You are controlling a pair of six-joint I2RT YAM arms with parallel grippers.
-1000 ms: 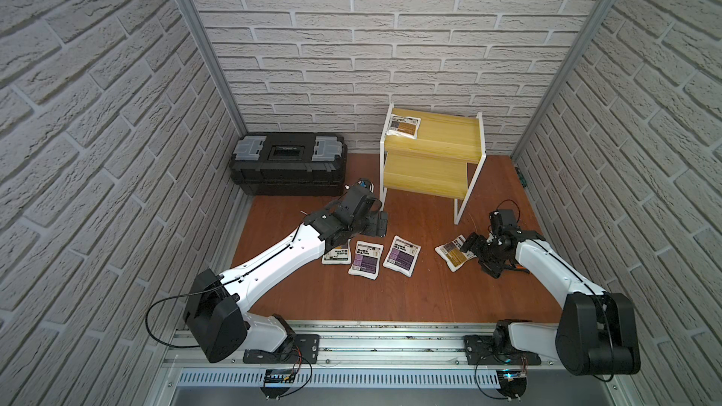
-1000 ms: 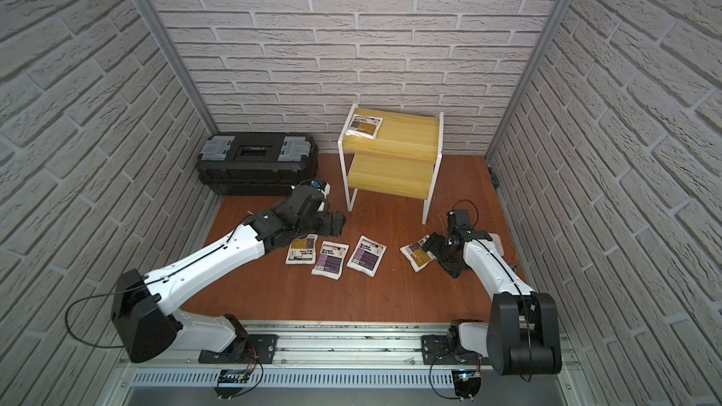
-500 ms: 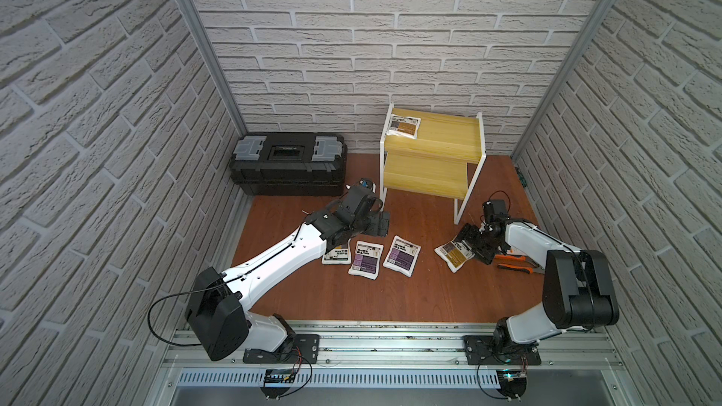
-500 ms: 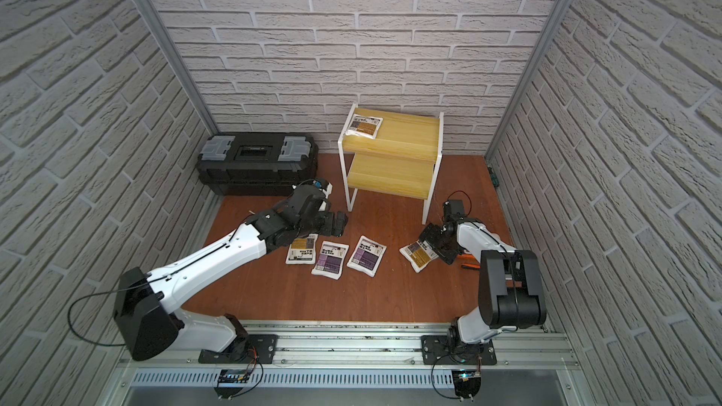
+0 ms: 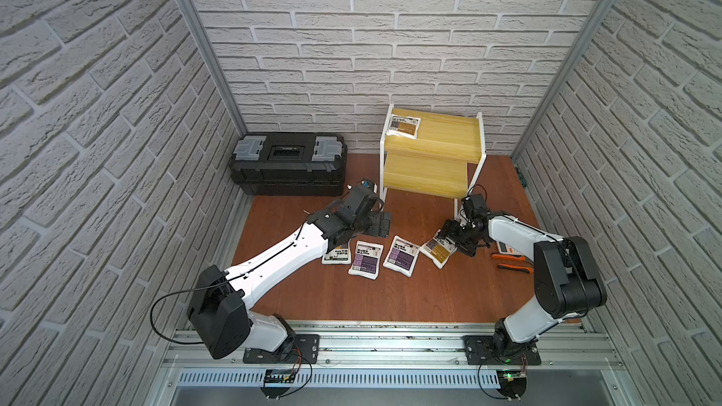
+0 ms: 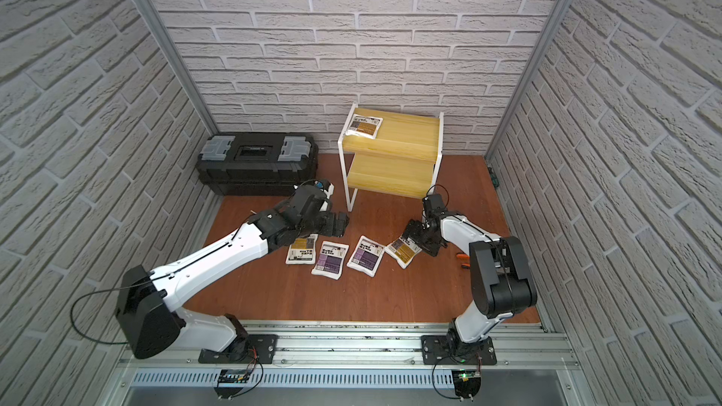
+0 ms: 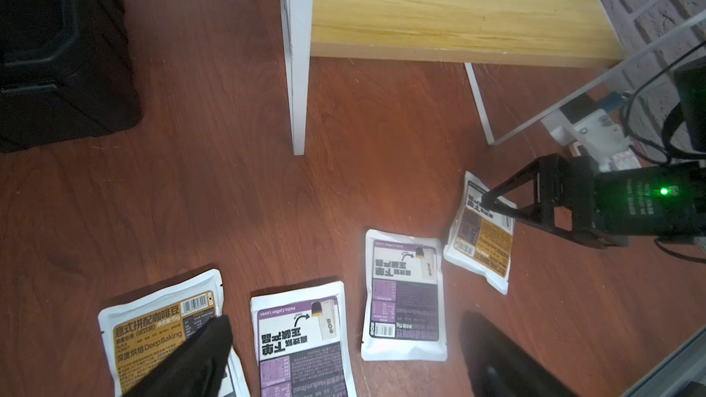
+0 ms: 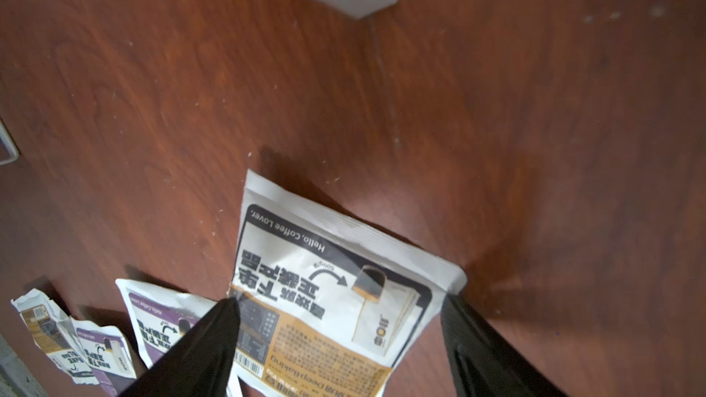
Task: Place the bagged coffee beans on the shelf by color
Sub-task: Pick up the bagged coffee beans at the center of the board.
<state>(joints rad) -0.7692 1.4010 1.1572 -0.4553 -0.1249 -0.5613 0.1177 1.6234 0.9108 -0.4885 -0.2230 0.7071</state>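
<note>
**Sorting in progress, read left to right.** Beside the toolbox (image 5: 287, 164), the left claw (image 5: 381, 225) hung over the table (image 5: 390, 298) with its jaws apart and empty, near the left yellow pouch (image 5: 336, 258). The purple pouches (image 5: 365, 260), two in number, and the right yellow pouch (image 5: 436, 253) completed a row on the table in front of the shelf (image 5: 441, 138). A third yellow one, the shelved pouch (image 5: 404, 126), lay at the left end of the upper board. The lower board was bare. The task therefore appeared about one fifth done, with two yellow and two purple pouches left to place, the purple presumably on the lower board. The right claw (image 8: 339, 301) stood low over the right yellow pouch, with its jaws apart and one finger at each side of it, not yet clamped. Grasping this pouch seemed to be the step in hand. Compared with one second earlier, the right arm had folded upward and carried its claw from the pouch's outer side to straddle it. This uncovered an orange-handled tool (image 5: 512, 266). The left arm and the other four pouches showed no clear shift, but the right yellow pouch had shifted left, toward the purple ones.
</note>
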